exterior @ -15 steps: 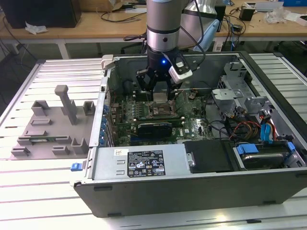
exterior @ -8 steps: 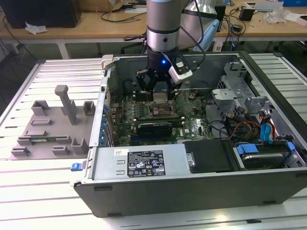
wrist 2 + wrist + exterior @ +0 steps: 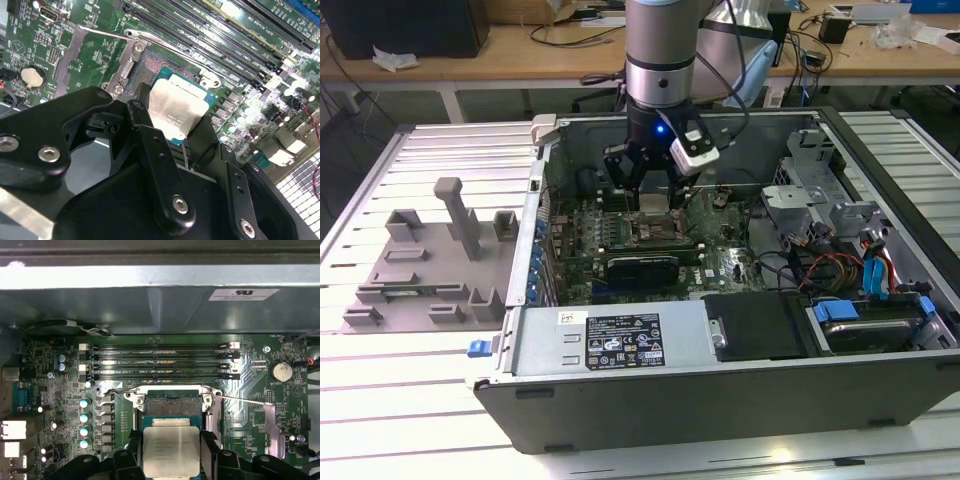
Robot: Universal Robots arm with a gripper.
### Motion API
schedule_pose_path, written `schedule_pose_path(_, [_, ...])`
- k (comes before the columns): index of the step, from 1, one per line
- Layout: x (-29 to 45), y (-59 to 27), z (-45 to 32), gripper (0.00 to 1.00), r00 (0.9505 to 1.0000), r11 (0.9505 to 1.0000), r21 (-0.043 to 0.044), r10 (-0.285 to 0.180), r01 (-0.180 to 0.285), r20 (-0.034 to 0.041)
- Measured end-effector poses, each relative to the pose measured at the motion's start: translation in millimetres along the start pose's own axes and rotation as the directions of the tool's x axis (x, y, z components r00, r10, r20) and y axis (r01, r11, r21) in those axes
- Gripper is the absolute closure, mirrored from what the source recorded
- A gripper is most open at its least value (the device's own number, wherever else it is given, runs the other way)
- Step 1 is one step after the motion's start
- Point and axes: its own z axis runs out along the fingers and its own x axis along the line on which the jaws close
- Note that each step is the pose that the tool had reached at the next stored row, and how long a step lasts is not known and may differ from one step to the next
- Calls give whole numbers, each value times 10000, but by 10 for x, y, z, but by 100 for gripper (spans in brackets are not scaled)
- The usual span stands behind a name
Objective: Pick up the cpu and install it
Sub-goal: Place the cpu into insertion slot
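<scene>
The cpu (image 3: 171, 449) is a flat square chip with a silver-grey top and a green edge, and my gripper (image 3: 171, 460) is shut on it, one black finger (image 3: 208, 447) on each side. It hangs just above the open socket (image 3: 170, 406) on the green motherboard, partly overlapping it. In the second wrist view the cpu (image 3: 175, 107) sits tilted between the fingers (image 3: 142, 117) over the socket (image 3: 145, 70). In the exterior view my gripper (image 3: 645, 195) is low inside the computer case, over the socket (image 3: 658, 228).
The socket's metal load plate (image 3: 273, 425) and lever are swung open to one side. Several memory slots (image 3: 160, 360) run beside the socket, a black card (image 3: 640, 268) lies near it, and case walls (image 3: 620, 345), cables and drives (image 3: 860, 325) surround the board. A grey fixture tray (image 3: 430, 260) lies at the exterior view's left.
</scene>
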Motion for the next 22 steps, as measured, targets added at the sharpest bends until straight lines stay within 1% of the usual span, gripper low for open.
schedule_pose_path(2, [0, 0, 0, 45, 9996, 9996, 0, 282, -282, 6])
schedule_pose_path(3, [0, 0, 0, 45, 9983, 9983, -1, 589, -589, 12])
schedule_pose_path(5, [0, 0, 0, 45, 9966, 9966, -2, 826, -826, 17])
schedule_pose_path(6, [0, 0, 0, 45, 9947, 9947, -2, 1028, -1028, 21])
schedule_pose_path(7, [0, 0, 0, 45, 9915, 9915, -4, 1304, -1304, 27])
schedule_pose_path(8, [0, 0, 0, 45, 9890, 9890, -4, 1480, -1480, 30])
schedule_pose_path(10, [0, 0, 0, 45, 9846, 9847, -6, 1745, -1745, 36])
schedule_pose_path(13, [0, 0, 0, 45, 9758, 9758, -8, 2185, -2185, 45])
schedule_pose_path(15, [0, 0, 0, 45, 9677, 9677, -11, 2520, -2519, 52])
schedule_pose_path(16, [0, 0, 0, 45, 9645, 9645, -12, 2639, -2639, 54])
schedule_pose_path(18, [0, 0, 0, 45, 9557, 9557, -14, 2943, -2943, 61])
schedule_pose_path(19, [0, 0, 0, 45, 9450, 9451, -17, 3269, -3269, 67])
schedule_pose_path(20, [0, 0, 0, 45, 9374, 9375, -19, 3481, -3481, 71])
schedule_pose_path(21, [0, 0, 0, 45, 9323, 9323, -20, 3617, -3617, 74])
schedule_pose_path(22, [0, 0, 0, 45, 9259, 9260, -21, 3776, -3776, 77])
